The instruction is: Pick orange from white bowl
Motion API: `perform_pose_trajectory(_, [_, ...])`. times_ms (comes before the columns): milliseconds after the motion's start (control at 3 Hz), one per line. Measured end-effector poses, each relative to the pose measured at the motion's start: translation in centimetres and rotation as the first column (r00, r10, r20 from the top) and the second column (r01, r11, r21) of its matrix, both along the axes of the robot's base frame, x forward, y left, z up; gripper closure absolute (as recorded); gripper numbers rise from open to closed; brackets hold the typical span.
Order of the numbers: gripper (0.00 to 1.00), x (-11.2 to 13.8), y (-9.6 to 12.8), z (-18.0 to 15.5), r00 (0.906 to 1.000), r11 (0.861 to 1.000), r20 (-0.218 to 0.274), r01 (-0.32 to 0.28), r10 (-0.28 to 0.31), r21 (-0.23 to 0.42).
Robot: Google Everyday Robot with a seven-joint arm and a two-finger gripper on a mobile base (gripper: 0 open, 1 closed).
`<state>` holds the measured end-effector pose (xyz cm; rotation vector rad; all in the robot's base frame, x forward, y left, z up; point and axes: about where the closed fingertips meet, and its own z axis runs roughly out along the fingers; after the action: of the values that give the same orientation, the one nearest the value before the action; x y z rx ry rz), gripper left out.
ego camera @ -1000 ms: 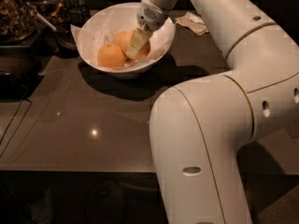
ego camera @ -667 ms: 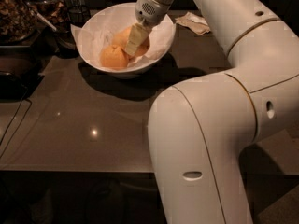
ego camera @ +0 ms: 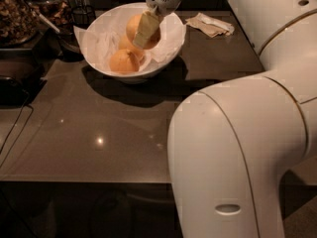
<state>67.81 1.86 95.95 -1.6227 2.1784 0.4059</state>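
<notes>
The pincer [ego camera: 141, 36] hung over the back of the white bowl [ego camera: 132, 75], pinching the orange [ego camera: 132, 27]: one pale finger [ego camera: 145, 28] lay across the fruit's front and the other was hidden behind it. That orange sat higher than the two other oranges, one [ego camera: 124, 61] low at the front on the crinkled paper lining [ego camera: 101, 39], the other [ego camera: 127, 44] between them. The bowl stood on the dark table [ego camera: 99, 123]. A crumpled napkin [ego camera: 210, 24] lay to the right, and jars [ego camera: 17, 14] stood at the left. The white arm [ego camera: 242, 148] filled the right foreground.
</notes>
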Motion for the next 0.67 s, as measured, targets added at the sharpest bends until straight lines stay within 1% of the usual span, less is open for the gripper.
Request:
perform_pose_trajectory(333, [1.00,0.2,0.3,0.0,1.0000,1.000,0.007,-0.001,0.001,0.005])
perform_pose_trajectory(667, [1.00,-1.1,1.2,1.0,0.9993,0.999,-0.006,-0.036,0.036,0.033])
